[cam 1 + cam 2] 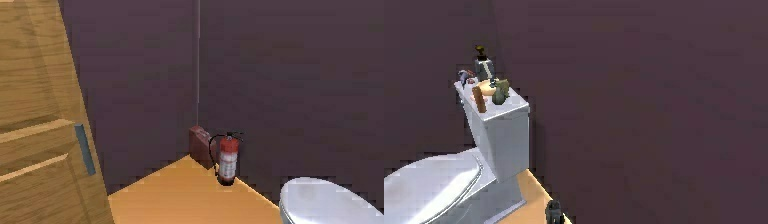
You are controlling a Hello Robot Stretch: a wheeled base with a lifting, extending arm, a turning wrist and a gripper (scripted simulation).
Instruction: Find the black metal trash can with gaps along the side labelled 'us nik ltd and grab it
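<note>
Entry: room corner, dark purple walls (pixel 644 90); landmark: toilet (pixel 434 188), white, lid down, tank (pixel 506 138) set against the wall

1. On the toilet's tank top, a cluster of small things: a dark bottle-like thing with a pale band (pixel 483 62) at the wall edge; a small blue-and-red thing (pixel 464 76) just beside it; a brown upright thing (pixel 478 98) and a grey-green lump (pixel 501 90) nearer the bowl. None can be named more closely
2. Floor (pixel 180 195), orange-tan; a small dark thing (pixel 554 212) shows against it near the toilet's base, kind unclear
3. Fire extinguisher (pixel 228 158), red, upright, in the wall corner, to the forward view's left of the toilet and apart from it
4. Reddish-brown box (pixel 200 145), against the wall just behind the extinguisher, farther from the toilet
5. Wooden panelled door (pixel 40 110) with grey handle (pixel 86 148), well apart from the toilet at the forward view's left
6. Claw: its state cannot be told
7. Black metal trash can: place relative to the toilet cannot be told
</note>
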